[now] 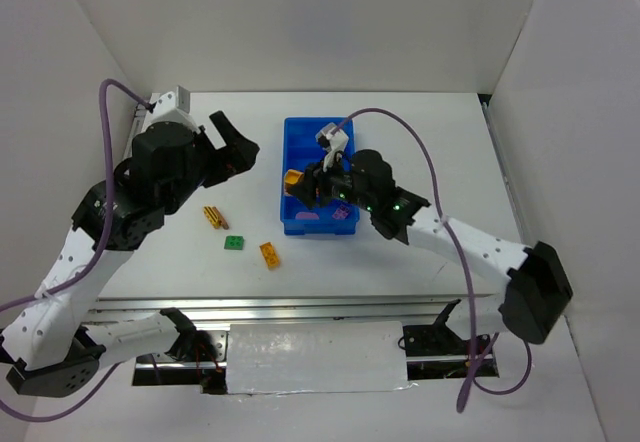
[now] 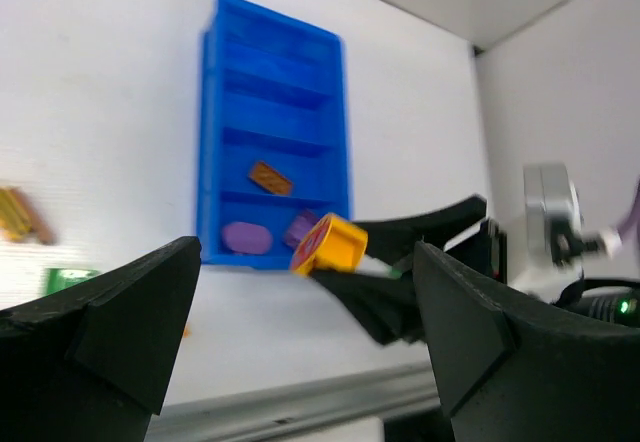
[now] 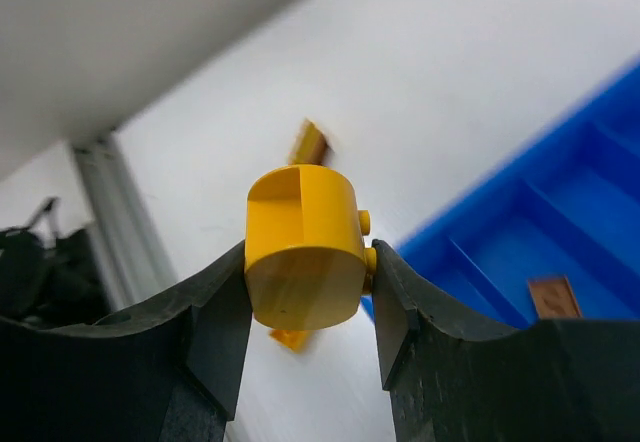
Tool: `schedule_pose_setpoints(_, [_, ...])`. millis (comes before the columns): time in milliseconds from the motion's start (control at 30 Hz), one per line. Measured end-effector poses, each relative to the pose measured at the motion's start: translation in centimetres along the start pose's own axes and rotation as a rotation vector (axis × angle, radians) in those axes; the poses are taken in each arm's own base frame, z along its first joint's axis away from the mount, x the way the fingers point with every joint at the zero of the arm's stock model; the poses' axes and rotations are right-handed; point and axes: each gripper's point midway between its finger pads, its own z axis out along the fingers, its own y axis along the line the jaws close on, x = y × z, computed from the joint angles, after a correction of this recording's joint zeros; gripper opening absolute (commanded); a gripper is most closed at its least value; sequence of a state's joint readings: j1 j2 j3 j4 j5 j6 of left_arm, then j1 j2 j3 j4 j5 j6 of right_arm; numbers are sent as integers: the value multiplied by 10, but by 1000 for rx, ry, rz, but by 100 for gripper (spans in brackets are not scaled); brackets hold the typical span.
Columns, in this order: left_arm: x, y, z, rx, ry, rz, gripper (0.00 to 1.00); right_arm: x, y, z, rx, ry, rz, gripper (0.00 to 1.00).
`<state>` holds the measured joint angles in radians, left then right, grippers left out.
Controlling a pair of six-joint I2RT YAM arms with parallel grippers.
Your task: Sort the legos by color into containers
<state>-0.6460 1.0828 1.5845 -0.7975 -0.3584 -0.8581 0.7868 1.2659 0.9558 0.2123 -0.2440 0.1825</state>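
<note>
A chunky yellow lego (image 3: 305,247) sits between the fingers of my right gripper (image 3: 305,274), which is shut on it. From above, this yellow lego (image 1: 293,177) hangs at the left wall of the blue tray (image 1: 300,127). The containers (image 2: 275,132) hold a brown lego (image 2: 270,177) in one compartment and two purple legos (image 2: 247,237) in the nearest one. On the table lie a yellow lego, a brown lego (image 1: 212,217), a green lego (image 1: 234,243) and an orange lego (image 1: 270,254). My left gripper (image 1: 232,142) is raised left of the tray, open and with nothing in it.
White walls close in the table on the left, back and right. A metal rail (image 1: 300,307) runs along the near edge. The right arm's purple cable (image 1: 425,152) arcs over the tray's right side.
</note>
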Motion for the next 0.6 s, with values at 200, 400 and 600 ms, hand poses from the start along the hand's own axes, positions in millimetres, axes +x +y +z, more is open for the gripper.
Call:
schedule_pose_setpoints(200, [8, 54, 6, -197, -38, 149, 100, 62, -86, 20, 335, 212, 120, 0])
schedule_pose_setpoints(400, [19, 109, -5, -357, -79, 240, 100, 81, -133, 33, 542, 302, 136, 0])
schedule_pose_setpoints(600, [39, 154, -3, -495, -99, 296, 100, 107, -162, 35, 672, 386, 122, 0])
